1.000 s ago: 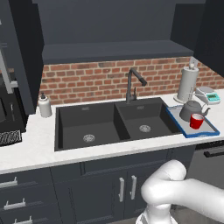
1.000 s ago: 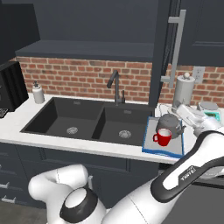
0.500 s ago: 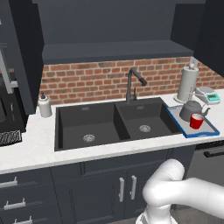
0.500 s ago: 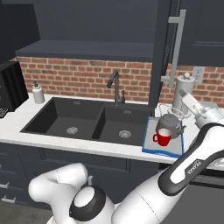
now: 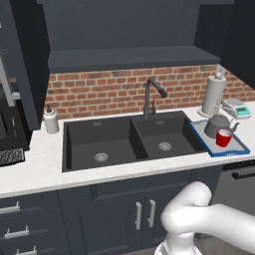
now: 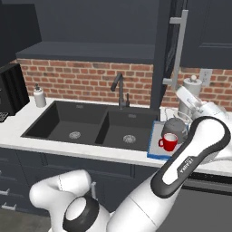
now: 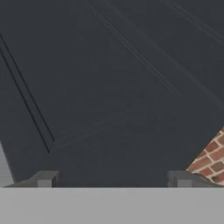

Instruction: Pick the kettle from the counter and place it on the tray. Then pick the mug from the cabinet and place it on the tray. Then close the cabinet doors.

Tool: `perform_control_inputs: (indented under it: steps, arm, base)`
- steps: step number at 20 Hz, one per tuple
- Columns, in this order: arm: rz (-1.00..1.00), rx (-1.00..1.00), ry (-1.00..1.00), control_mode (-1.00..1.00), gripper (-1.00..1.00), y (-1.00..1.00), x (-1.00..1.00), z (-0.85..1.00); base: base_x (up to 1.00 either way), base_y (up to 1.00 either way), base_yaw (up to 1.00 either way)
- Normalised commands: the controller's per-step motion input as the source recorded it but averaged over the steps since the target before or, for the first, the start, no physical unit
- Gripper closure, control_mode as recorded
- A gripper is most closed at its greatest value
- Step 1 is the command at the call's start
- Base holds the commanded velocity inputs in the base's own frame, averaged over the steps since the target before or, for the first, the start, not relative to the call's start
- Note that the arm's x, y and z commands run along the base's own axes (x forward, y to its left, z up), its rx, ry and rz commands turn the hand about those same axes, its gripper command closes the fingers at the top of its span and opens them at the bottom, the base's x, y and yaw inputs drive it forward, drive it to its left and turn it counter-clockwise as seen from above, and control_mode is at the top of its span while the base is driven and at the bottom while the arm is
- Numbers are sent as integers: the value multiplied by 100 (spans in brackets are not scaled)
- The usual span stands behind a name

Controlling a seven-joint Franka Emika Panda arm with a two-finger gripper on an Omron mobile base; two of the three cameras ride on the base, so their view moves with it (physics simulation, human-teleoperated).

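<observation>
The dark grey kettle (image 5: 217, 125) (image 6: 175, 128) and the red mug (image 5: 224, 138) (image 6: 169, 142) stand side by side on the blue-rimmed tray (image 5: 234, 151) (image 6: 152, 148), on the counter (image 5: 45, 167) right of the sink. The navy cabinet (image 5: 129, 30) above is open. Its right door (image 6: 163, 50) juts out edge-on, with its silver bar handle (image 6: 179, 45). The left door (image 5: 27, 64) is swung out too. My gripper (image 7: 113, 180) is open and holds nothing. It faces a dark navy panel close up. My wrist (image 6: 186, 96) hovers by the lower end of the handle.
A black double sink (image 5: 132, 139) with a dark faucet (image 5: 152, 94) is set into the counter. A paper-towel roll (image 5: 214, 94) and a small scale (image 5: 237, 107) stand behind the tray. A soap dispenser (image 5: 50, 121) is at the left. My arm (image 6: 199, 140) arches over the tray's right side.
My hand has risen from right of the tray, up and leftwards to the right door's handle. Kettle, mug and tray have stayed put.
</observation>
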Motion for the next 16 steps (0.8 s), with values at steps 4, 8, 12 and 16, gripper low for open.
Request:
perform_control_inputs:
  steps: [4,8,12,16]
  arm:
    - [-10,0,0,-100,-100,72,2,22]
    - [-11,0,0,-100,-100,78,1,26]
    - [-14,0,0,-100,-100,93,10,29]
    - [-16,0,1,-100,-100,99,27,29]
  base:
    - [0,0,0]
    - [0,0,0]
    - [0,0,0]
    - [0,0,0]
